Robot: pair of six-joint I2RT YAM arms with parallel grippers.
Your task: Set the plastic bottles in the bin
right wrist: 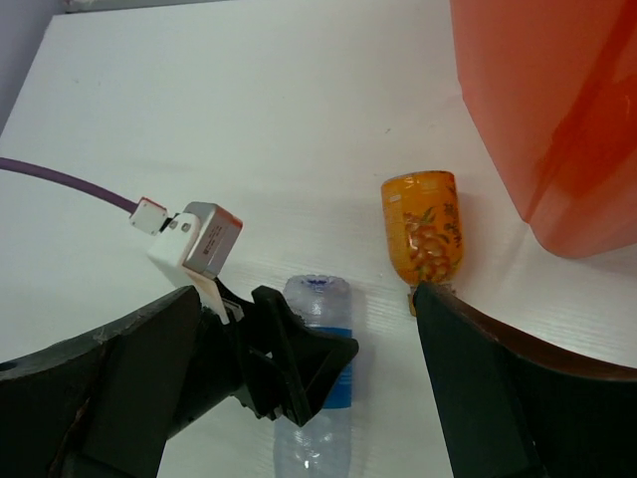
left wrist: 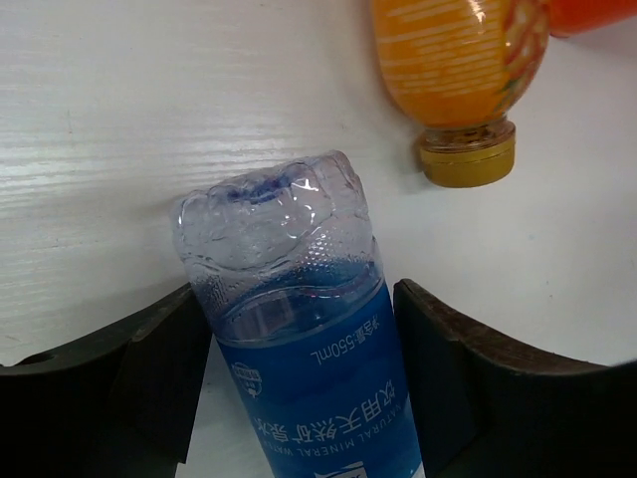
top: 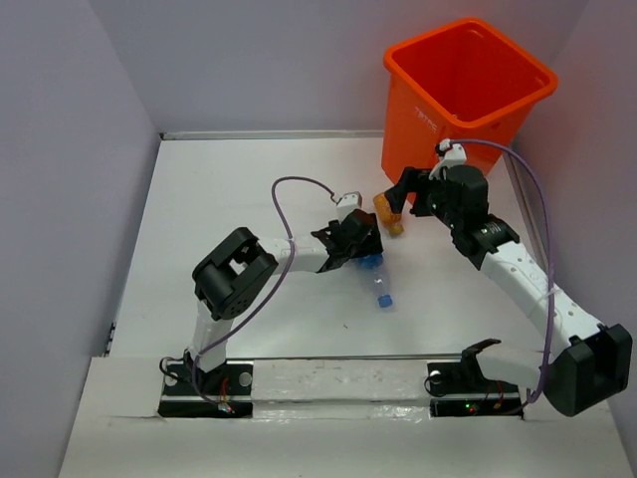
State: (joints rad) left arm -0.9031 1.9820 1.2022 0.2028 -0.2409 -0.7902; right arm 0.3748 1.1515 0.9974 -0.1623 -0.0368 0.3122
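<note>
Blue-labelled clear plastic bottle (left wrist: 279,249) lies between the left tool's (left wrist: 299,339) parted jaws, seemingly ungripped; closing comes next. Right tool (right wrist: 304,319) gapes, empty.

Bright, even light from above leaves the white table (top: 229,169) nearly washed out, with only faint, soft shadows. In the left wrist view, small glints sit on the clear bottle (left wrist: 279,249), which is sharp. The bin (right wrist: 557,110) is a vivid orange-red. The left fingers (left wrist: 100,378) and right fingers (right wrist: 100,388) are near-black and soft-edged.
</note>
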